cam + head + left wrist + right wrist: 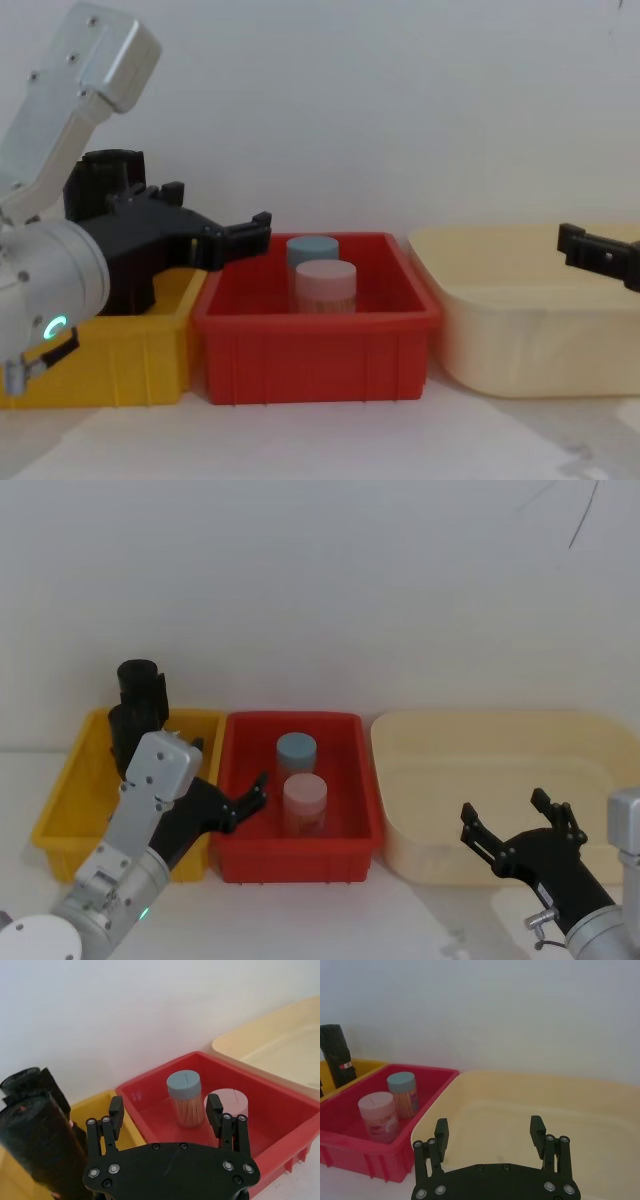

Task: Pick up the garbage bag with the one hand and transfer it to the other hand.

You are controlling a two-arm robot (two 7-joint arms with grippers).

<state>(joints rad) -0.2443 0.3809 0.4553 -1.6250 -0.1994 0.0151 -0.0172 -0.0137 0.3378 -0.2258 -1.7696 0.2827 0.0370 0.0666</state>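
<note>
Both grippers empty, garbage bag not yet picked up.
L gripper (165,1106) fingers spread, above the yellow bin (60,810) / red bin (300,865) edge. Garbage bag (122,732) stands at the yellow bin's back, beside a taller black roll (140,685). R gripper (503,805) spread too, over the cream tub (420,860) front.

garbage bag (121,730) | matt blk roll, red/white label | on end in yellow bin (60,810), rear | not gripped
</note>
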